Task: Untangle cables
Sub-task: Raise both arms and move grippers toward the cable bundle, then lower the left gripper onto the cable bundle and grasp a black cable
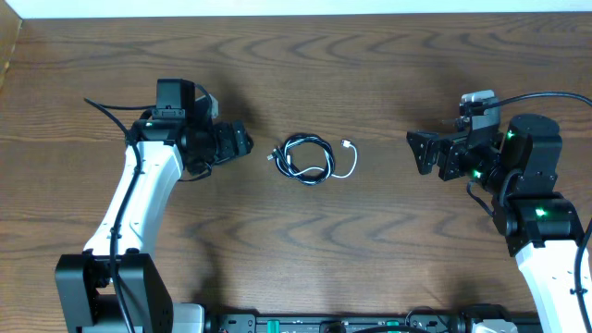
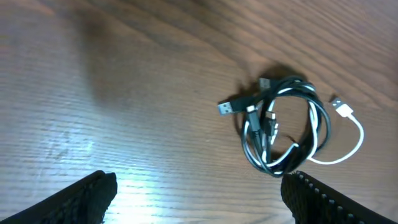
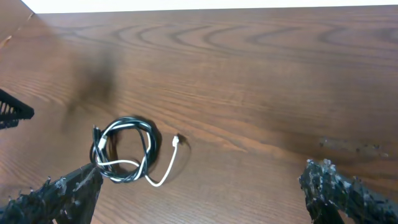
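Black-and-white cables (image 1: 308, 158) coiled together, midway between left tool (image 1: 244, 141), right tool (image 1: 414, 150)

1 black cable (image 1: 305, 139), 1 white cable (image 1: 353, 166), 2 robot arms (image 1: 139, 199) (image 1: 546, 231), 1 table (image 1: 370, 55)

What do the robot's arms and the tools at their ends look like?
The left arm and right arm have white shells with black joints, small green lights and thick black cables alongside. Each ends in a black two-fingered tool, the left tool and the right tool, with ridged, bumpy fingers.
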`<state>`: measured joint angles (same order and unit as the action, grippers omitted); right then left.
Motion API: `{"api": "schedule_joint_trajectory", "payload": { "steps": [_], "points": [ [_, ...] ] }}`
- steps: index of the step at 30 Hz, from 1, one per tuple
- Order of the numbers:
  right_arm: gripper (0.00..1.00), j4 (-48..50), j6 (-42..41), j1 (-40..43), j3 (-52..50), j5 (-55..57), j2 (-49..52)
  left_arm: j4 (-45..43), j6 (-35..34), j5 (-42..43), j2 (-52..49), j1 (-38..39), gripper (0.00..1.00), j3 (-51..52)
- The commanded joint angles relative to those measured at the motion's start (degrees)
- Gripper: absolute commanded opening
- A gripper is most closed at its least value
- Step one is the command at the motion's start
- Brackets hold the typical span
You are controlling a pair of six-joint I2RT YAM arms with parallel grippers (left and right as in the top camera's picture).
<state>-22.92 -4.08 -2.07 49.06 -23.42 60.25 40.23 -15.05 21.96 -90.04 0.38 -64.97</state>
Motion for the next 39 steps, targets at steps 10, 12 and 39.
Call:
{"api": "schedule_joint_trajectory", "payload": {
  "steps": [10,12,39],
  "points": [
    [0.99,-0.5,0.3,-0.2,1.4,0.5,0.9,0.4,-0.2,-2.1,-2.8,0.9,0.89,-1.1],
    [0.99,-0.5,0.3,-0.2,1.4,0.5,0.9,0.2,0.0,-2.2,-4.1,1.9,0.89,-1.1],
    [0.99,-0.9,0.3,-0.2,1.4,0.5,1.3,-8.4,0.5,-4.7,-13.3,13.4,0.69,-1.0]
  ]
}}
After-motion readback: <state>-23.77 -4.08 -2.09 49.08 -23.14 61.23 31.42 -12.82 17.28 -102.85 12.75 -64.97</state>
